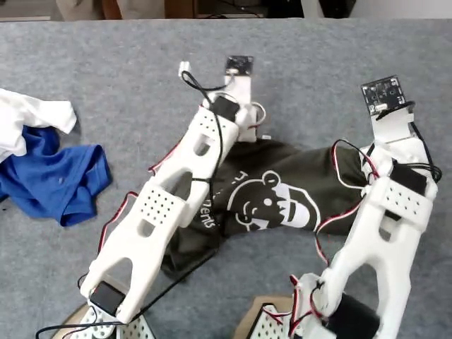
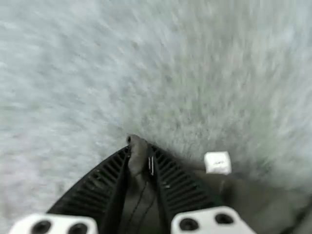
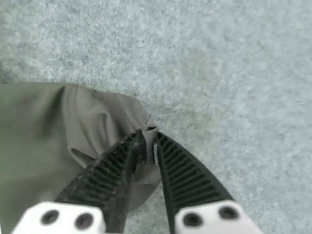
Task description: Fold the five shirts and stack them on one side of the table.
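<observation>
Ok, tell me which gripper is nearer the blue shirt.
Left. The left gripper pinches the dark shirt mid-table, closer to the blue shirt; the right gripper grips the dark shirt's far end.

Soft, even light is falling from above across the grey table, bright enough that nothing is sinking into gloom. Shadows are looking faint and soft-edged. A dim band is lying beneath the left arm where it is crossing the dark shirt, and that shirt's folds are shading themselves gently in the right wrist view. The white shirt at the table's left edge is showing as the brightest patch, its folds reading as pale grey shading. The blue shirt beside it is catching the light evenly.
</observation>
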Available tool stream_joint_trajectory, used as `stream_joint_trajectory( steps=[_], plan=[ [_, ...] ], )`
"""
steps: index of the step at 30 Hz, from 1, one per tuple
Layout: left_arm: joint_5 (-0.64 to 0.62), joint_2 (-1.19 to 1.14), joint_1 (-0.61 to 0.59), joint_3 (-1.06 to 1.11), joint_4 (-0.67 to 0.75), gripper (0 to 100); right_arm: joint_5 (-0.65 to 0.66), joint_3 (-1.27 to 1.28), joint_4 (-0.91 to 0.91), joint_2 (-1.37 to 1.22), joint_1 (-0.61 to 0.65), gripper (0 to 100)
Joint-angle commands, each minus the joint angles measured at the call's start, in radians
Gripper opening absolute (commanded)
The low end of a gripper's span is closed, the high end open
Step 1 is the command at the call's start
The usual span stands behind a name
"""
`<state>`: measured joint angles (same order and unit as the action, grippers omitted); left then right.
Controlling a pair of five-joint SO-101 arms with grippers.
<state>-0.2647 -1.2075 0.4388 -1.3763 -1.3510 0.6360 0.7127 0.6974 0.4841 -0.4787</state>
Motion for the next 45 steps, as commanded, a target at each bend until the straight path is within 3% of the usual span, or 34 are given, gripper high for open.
stream_joint_trajectory(
  steps=[1, 7, 14, 24, 31, 37, 45],
  plan=[
    [-0.043, 0.093, -0.023, -0.207, -0.068, 2, -0.017, -0.074, 0.069, 0.12, -0.008, 0.5],
    [-0.16, 0.193, -0.069, -0.295, -0.212, 2, -0.12, -0.193, 0.256, 0.242, 0.041, 0.5],
    [-0.163, 0.381, -0.11, -0.296, -0.402, 2, -0.227, -0.404, 0.473, 0.343, 0.125, 0.6],
    [-0.063, 0.846, -0.11, -0.252, -0.411, 2, -0.252, -0.917, 0.644, 0.363, 0.13, 0.6],
    [0.034, 1.27, -0.207, 0.038, -0.41, 2, -0.25, -1.193, 0.546, 0.361, 0.13, 0.6],
    [0.126, 1.55, -0.354, 0.315, -0.41, 2, -0.21, -1.248, 0.402, 0.361, 0.13, 0.6],
    [0.164, 1.77, -0.376, 0.532, -0.407, 2, -0.08, -1.268, 0.144, 0.34, 0.134, 0.6]
  ],
)
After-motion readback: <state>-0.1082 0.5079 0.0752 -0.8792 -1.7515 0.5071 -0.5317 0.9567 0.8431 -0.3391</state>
